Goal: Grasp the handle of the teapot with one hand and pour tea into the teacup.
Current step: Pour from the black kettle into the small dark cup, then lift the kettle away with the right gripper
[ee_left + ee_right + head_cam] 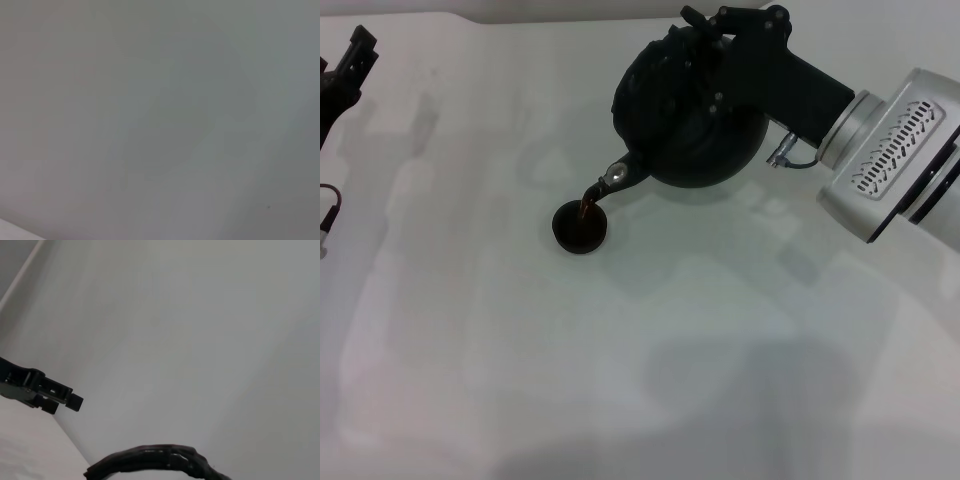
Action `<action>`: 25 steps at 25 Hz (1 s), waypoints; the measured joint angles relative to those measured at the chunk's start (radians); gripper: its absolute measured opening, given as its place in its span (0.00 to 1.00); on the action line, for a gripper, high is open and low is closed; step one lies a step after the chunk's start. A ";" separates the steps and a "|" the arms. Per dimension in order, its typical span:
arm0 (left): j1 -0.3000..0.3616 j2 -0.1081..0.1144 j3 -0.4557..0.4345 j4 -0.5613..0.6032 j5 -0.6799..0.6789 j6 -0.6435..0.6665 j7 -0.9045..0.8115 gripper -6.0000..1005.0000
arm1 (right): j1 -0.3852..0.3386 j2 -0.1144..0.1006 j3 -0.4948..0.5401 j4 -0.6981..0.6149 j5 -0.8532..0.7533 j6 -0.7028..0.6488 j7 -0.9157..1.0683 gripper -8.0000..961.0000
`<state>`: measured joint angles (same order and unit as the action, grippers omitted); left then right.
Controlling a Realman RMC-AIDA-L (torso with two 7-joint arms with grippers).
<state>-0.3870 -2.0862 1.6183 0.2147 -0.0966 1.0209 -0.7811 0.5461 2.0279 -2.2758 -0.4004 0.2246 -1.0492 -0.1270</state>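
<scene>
— What does the head view show?

— My right tool (725, 35) is closed on the thick black arched handle (705, 30) of the large, round, matte black teapot (685, 110), which I hold lifted above the white worktop (620, 380) and tipped toward my left. Its short spout with the silvery tip (615, 180) points down over the tiny, round, dark teacup (580, 226), and a thin dark stream runs from the spout into the cup. The cup stands on the worktop just below the spout, apart from the pot's body.

— And your left tool?

— My left tool (350, 65) sits at the far left edge, well away from pot and cup; its fingers are open.

— The left wrist view?

— Only plain pale surface, nothing I can name.

— The right wrist view?

— A black curved part at the edge, too partly seen to name for sure, and farther off my left tool (45, 390) over the pale worktop (30, 450)
</scene>
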 joint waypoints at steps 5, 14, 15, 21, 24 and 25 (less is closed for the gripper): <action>-0.003 0.000 0.000 0.000 0.000 0.000 -0.009 0.86 | -0.002 0.000 -0.001 0.001 0.002 0.000 0.000 0.15; -0.004 0.001 0.000 0.000 0.000 -0.001 -0.009 0.86 | -0.001 0.000 0.000 0.002 0.003 0.000 -0.002 0.15; -0.005 0.001 0.000 0.000 0.000 -0.001 -0.009 0.86 | -0.001 0.000 0.000 0.002 0.003 0.000 -0.007 0.15; -0.005 0.002 0.000 0.000 0.000 -0.001 -0.009 0.86 | -0.003 0.000 0.001 0.000 0.003 0.002 -0.023 0.14; -0.004 0.002 0.000 0.000 0.000 -0.001 -0.009 0.86 | -0.003 0.000 0.001 0.000 0.004 0.002 -0.024 0.14; -0.004 0.002 0.000 0.000 0.000 -0.001 -0.008 0.86 | -0.003 0.000 0.001 0.000 0.004 0.002 -0.024 0.14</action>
<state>-0.3912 -2.0846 1.6184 0.2147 -0.0966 1.0200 -0.7890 0.5430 2.0279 -2.2751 -0.4004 0.2286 -1.0472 -0.1507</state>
